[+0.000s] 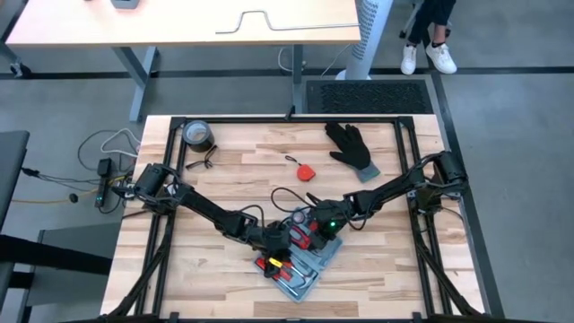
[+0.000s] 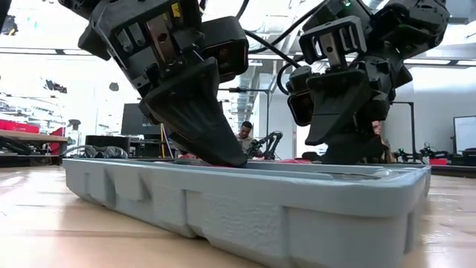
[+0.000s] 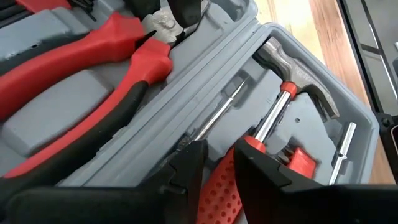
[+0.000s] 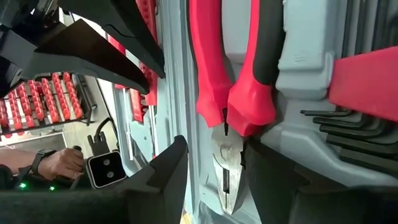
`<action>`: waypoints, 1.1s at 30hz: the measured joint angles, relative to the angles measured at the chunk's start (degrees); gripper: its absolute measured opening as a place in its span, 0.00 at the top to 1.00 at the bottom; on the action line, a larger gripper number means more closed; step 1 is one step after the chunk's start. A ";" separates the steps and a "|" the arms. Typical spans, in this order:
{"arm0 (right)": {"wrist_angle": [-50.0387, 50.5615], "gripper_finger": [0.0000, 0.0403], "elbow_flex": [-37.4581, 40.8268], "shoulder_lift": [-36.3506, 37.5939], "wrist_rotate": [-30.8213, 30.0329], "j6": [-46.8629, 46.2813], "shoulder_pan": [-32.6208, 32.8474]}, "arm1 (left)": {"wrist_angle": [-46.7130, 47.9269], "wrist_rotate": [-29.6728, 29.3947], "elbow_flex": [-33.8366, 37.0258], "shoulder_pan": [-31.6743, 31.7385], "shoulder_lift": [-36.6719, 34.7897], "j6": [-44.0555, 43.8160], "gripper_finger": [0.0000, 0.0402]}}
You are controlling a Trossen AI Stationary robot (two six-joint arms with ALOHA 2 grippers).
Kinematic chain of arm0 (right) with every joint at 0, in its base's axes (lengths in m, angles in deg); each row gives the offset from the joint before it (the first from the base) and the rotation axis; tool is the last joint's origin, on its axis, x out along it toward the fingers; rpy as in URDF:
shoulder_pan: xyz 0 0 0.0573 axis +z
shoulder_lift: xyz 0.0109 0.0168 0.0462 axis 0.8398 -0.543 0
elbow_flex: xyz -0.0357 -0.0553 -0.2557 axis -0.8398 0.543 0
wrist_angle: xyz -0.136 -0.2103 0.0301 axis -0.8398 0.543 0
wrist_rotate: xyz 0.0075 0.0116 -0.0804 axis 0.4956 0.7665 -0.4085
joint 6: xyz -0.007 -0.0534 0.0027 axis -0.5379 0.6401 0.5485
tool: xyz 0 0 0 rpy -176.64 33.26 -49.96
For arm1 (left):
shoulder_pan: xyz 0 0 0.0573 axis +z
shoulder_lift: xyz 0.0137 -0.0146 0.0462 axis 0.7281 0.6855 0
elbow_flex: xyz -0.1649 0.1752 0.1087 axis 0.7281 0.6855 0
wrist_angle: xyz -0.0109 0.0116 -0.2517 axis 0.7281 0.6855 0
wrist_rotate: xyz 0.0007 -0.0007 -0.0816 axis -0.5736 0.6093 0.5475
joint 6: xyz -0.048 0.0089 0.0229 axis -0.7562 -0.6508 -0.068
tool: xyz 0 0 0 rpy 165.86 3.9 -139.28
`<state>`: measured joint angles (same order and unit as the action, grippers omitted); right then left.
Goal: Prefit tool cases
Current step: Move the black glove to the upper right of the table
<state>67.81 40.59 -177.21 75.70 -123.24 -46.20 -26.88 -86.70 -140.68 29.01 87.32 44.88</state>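
High view: both grippers [image 1: 280,249] crowd tool case [image 1: 309,274].

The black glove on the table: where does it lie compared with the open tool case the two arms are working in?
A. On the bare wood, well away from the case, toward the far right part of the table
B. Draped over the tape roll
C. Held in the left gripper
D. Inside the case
A: the high view shows the black glove lying alone on the wooden table, apart from the tool case where both arms meet.
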 joint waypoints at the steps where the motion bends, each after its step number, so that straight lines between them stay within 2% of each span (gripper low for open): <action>1: 0.06 0.62 0.00 0.30 -0.37 -0.24 0.14 | -0.12 0.00 0.16 0.00 0.00 0.00 0.79; 5: -0.74 0.64 0.00 2.70 -1.40 -0.25 0.28 | -0.17 -0.06 0.95 0.00 -0.06 -0.04 0.79; 9: -12.77 0.67 -0.54 6.41 -3.13 1.13 -0.11 | -0.19 0.43 1.46 -0.07 -0.17 -0.34 0.79; 10: -13.49 0.67 -1.05 7.32 -3.41 1.73 -0.49 | -0.82 -1.12 1.34 -0.12 0.01 -0.16 0.79; 15: -11.93 0.67 -0.81 8.72 -2.62 2.66 -1.47 | -0.99 -3.09 1.43 0.33 0.03 -0.24 0.79; 22: -9.83 0.67 -0.62 8.24 -2.88 3.10 -1.64 | -0.70 -2.91 1.43 0.33 0.00 -0.24 0.79; 26: -5.04 0.67 -0.52 8.35 -3.82 4.89 -2.20 | -0.69 -2.72 1.43 0.33 0.00 -0.24 0.79; 33: 14.16 0.67 -0.42 9.61 -9.78 11.42 -5.31 | -0.74 -3.56 1.43 0.39 0.11 -1.71 0.79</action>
<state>81.97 40.18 -167.59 65.92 -111.82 -51.51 -27.62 -90.26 -139.25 29.40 87.43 43.17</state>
